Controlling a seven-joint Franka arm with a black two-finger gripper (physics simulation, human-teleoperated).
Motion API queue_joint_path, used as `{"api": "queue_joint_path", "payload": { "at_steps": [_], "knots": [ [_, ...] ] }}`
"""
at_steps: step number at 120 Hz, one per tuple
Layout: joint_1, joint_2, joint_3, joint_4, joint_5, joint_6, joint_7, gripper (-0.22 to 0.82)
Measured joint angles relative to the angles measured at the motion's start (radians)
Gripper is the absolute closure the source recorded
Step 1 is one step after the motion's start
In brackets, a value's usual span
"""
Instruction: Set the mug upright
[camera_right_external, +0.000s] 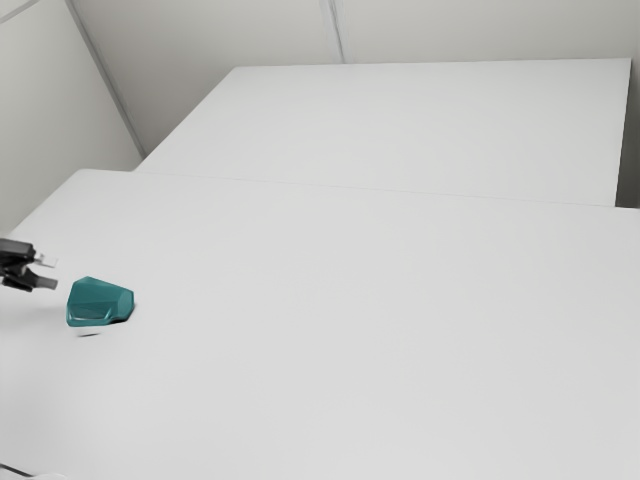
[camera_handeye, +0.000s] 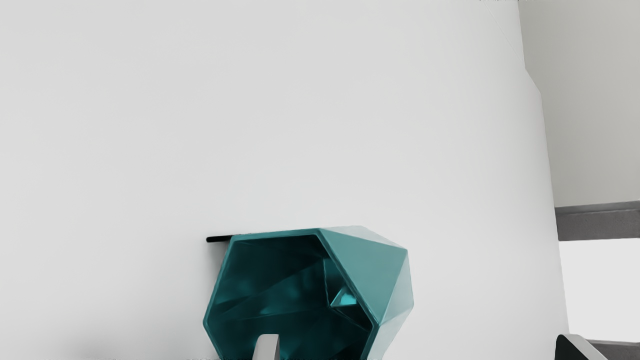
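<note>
At the exterior view's left edge the gripper (camera_right_external: 46, 273) hangs just to the left of the teal faceted mug (camera_right_external: 98, 303). The mug lies on its side on the white table, its mouth turned toward the hand. In the wrist view the gripper (camera_handeye: 417, 347) has its two fingers far apart, with nothing held between them. One fingertip stands in front of the open mouth of the mug (camera_handeye: 300, 280), and the other is well off to the mug's outer side. A short dark strip juts out beside the mug's rim; what it is, I cannot tell.
The white table (camera_right_external: 350, 330) stretches away to the exterior view's right. Behind it is another white surface (camera_right_external: 420, 130), with pale walls beyond. A thin dark line (camera_right_external: 14, 470) shows at the exterior view's lower left corner.
</note>
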Motion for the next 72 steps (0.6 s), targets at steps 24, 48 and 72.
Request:
{"api": "queue_joint_path", "payload": {
  "at_steps": [24, 48, 72],
  "knots": [
    [0.000, 0.016, 0.000, -0.016, -0.013, -0.002, -0.016, 0.00],
    [0.000, 0.035, -0.001, -0.024, -0.016, 0.000, -0.027, 0.00],
    [-0.008, 0.047, -0.015, -0.019, -0.020, 0.006, -0.033, 0.00]
  ]
}}
